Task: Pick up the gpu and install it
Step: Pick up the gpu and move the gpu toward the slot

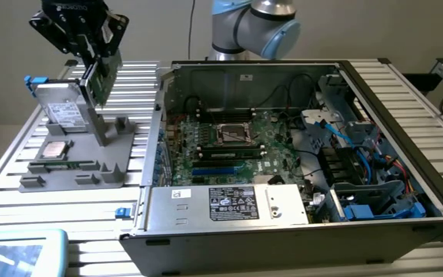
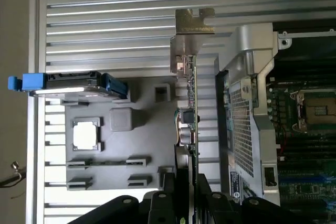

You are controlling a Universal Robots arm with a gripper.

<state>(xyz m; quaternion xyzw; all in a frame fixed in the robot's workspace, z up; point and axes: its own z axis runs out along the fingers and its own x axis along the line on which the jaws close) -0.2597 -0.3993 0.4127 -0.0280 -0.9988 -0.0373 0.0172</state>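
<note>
Gripper (image 1: 98, 56): in the upper left of the exterior view, pointing down and clenched on the gpu (image 1: 103, 82). The grasp is on the card's upper edge. In the wrist view the fingers (image 2: 167, 199) stand on either side of the card's edge.

Gpu: hangs below the gripper, on edge and slightly tilted, above the grey holder (image 1: 90, 173) at the exterior view's left. Its lower edge appears clear of the holder's uprights, though the gap is hard to judge. In the wrist view the gpu (image 2: 189, 114) shows edge-on, with its metal bracket (image 2: 194, 22) at the end far from the gripper. It sits between the holder (image 2: 131, 150) and the case wall (image 2: 247, 103), outside the case.

Holder: rests on the slatted table (image 1: 21, 202). A hard drive (image 1: 58, 107) stands upright in it just beside the gpu, with a blue tab at its end. A CPU (image 1: 56, 149) lies flat in front of the drive. A memory stick (image 1: 62, 165) lies in a slot nearer the front of the holder. The wrist view also shows the hard drive (image 2: 73, 85) and the CPU (image 2: 85, 135).

Case (image 1: 429, 190): open, occupying the centre and right of the exterior view. The motherboard (image 1: 206, 135) lies flat inside, with its socket (image 1: 231, 133) open. A silver labelled power supply (image 1: 229, 203) sits along the case's near edge.

Arm (image 1: 252, 26): its joint is visible behind the case at top centre.
</note>
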